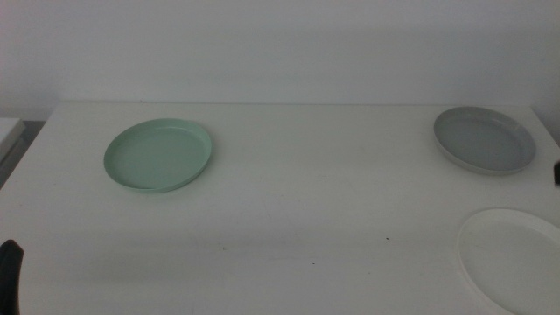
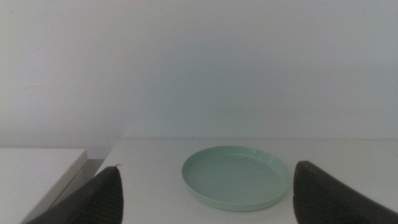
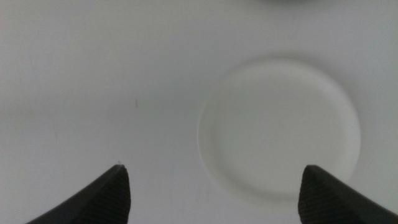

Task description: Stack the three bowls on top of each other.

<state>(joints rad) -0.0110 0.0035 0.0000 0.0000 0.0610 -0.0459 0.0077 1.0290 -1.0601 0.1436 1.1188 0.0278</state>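
Observation:
Three shallow bowls lie apart on the white table (image 1: 289,201). The mint green bowl (image 1: 159,155) is at the far left, the grey bowl (image 1: 484,139) at the far right, and the white bowl (image 1: 516,258) at the near right, cut by the picture's edge. My left gripper (image 2: 208,167) is open and empty, raised above the table's near left, facing the green bowl (image 2: 236,177). Only a dark tip of it (image 1: 9,276) shows in the middle view. My right gripper (image 3: 214,168) is open and empty, looking down from above on the white bowl (image 3: 280,127).
A white wall (image 1: 280,44) stands behind the table. A lower white surface (image 2: 37,171) lies past the table's left edge. A dark sliver (image 1: 556,172) shows at the right edge of the middle view.

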